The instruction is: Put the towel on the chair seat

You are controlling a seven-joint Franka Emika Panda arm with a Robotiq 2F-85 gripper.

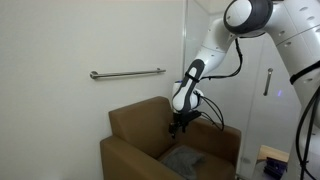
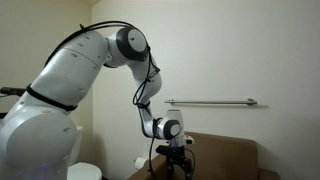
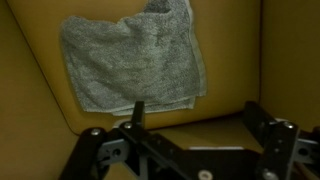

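A grey towel lies spread flat on the brown chair seat in the wrist view. It also shows as a grey patch on the seat in an exterior view. My gripper is open and empty, its two black fingers wide apart, hovering above the seat just off the towel's near edge. In both exterior views the gripper hangs a little above the armchair, pointing down.
A metal grab bar is fixed to the white wall behind the chair; it also shows in an exterior view. The chair's backrest and armrests surround the seat. A door with a handle stands beside the chair.
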